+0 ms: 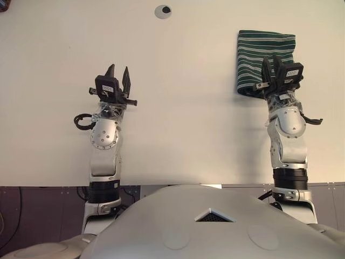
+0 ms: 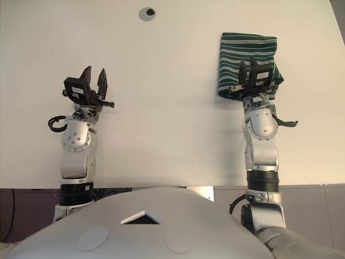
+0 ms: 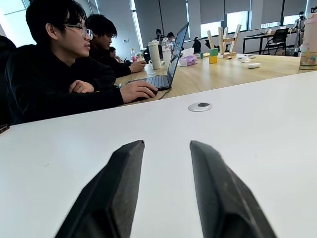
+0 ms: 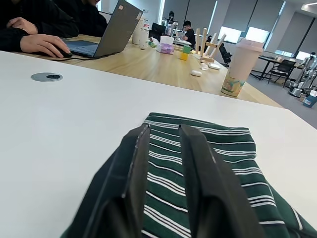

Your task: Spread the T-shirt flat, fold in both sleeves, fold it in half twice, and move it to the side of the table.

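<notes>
**Head views.** The desk [image 1: 188, 124] is white and carries the shirt [image 1: 267, 43] on its far right part. The shirt is dark green with thin white stripes, folded into a compact rectangle and lying flat. A round cap [image 1: 163, 11] is set in the desk near the far edge, well apart from the shirt. The left tool [image 1: 119, 70] stands over bare desk on the left side, well apart from the shirt, pointing away from the robot. Its two fingers are partly open and hold nothing. The right tool [image 1: 271, 60] is over the near right part of the shirt, also pointing away from the robot. Its fingers are a narrow gap apart.

**Left wrist view.** Both fingers [image 3: 119, 193] of the left tool reach out low over bare desk, with a moderate gap and nothing between them. The cap lies ahead, beyond the fingertips.

**Right wrist view.** The fingers [image 4: 131, 173] of the right tool lie over the shirt, close to parallel. Striped cloth shows through the narrow gap. No cloth is seen clamped, so the tool is slightly open and has hold of nothing visible. The shirt extends ahead of the fingertips to a straight far edge. The cap lies off to one side on bare desk. Beyond the desk stands a wooden table [image 4: 163, 64] with a laptop [image 4: 116, 29] and a cup [image 4: 241, 67]
</notes>
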Controlling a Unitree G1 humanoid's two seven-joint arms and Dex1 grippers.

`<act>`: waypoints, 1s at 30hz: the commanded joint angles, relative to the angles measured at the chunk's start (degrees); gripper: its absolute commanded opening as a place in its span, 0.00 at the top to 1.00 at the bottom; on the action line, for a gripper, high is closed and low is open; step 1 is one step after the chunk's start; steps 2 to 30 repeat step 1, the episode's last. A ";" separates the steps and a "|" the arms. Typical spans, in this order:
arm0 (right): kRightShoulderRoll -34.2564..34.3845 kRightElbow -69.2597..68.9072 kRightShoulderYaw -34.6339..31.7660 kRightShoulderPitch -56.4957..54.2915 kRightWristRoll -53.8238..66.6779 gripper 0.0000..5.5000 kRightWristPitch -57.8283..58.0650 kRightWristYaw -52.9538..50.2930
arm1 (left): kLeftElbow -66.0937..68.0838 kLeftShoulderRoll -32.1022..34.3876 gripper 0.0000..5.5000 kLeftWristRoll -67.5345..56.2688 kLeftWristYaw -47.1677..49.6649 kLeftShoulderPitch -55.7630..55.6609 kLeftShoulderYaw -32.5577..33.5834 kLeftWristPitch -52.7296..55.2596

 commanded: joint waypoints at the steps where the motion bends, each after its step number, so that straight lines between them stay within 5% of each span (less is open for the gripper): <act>1: 1.77 1.43 0.05 -1.02 -0.46 0.81 1.26 -0.23 | 1.25 0.07 0.70 1.19 0.07 -1.86 -0.88 -1.13; 30: 1.77 1.43 0.05 -1.02 -0.46 0.81 1.26 -0.23 | 1.25 0.07 0.70 1.19 0.07 -1.86 -0.88 -1.13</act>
